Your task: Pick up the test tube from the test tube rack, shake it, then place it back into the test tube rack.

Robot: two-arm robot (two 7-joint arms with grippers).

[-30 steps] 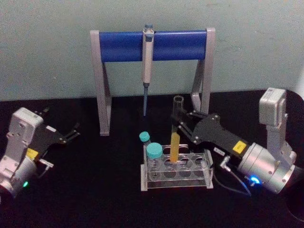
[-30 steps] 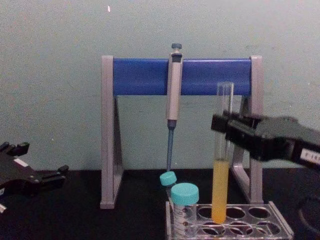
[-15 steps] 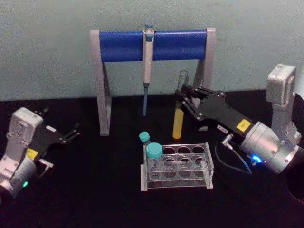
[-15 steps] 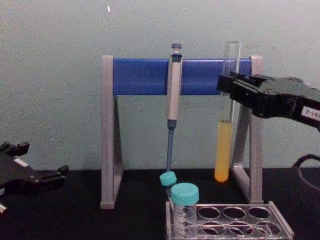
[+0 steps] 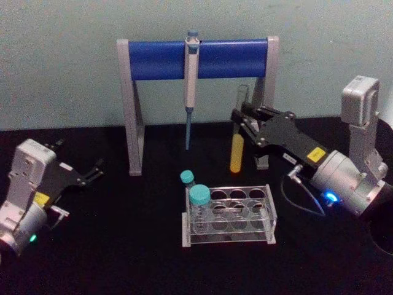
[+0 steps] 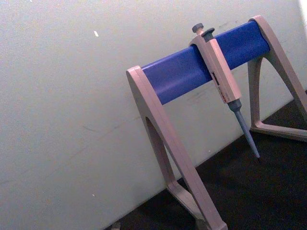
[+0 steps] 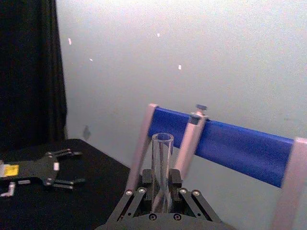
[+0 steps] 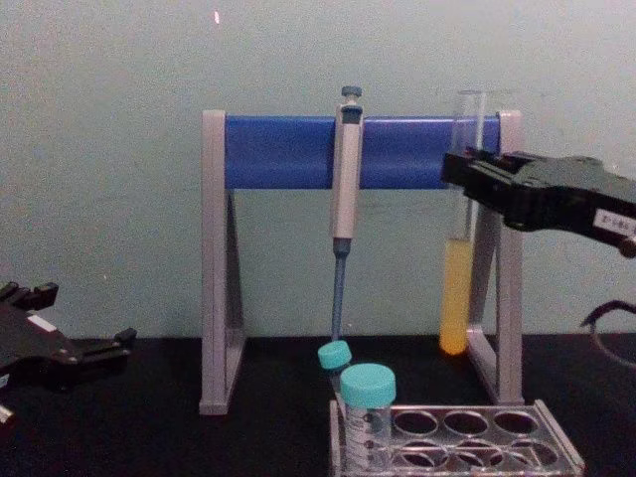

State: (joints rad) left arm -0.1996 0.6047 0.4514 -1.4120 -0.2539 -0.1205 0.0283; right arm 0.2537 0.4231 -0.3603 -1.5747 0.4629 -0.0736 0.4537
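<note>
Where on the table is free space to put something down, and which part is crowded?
Free: the black table between the left hand and the test tube rack, and the strip in front of the rack. Crowded: behind the rack, where the right hand holds the test tube near the pipette stand.

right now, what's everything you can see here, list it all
test tube: 1, clear glass with yellow-orange liquid, held upright in the air behind the rack
test tube rack: 1, clear plastic, front centre of the table
capped tubes: 2, teal caps, at the rack's left end
pipette stand: 1, grey legs, blue bar, by the back wall
pipette: 1, pale grey, hanging from the bar
table: 1, black
right gripper: shut on the test tube
left gripper: open, parked at left
</note>
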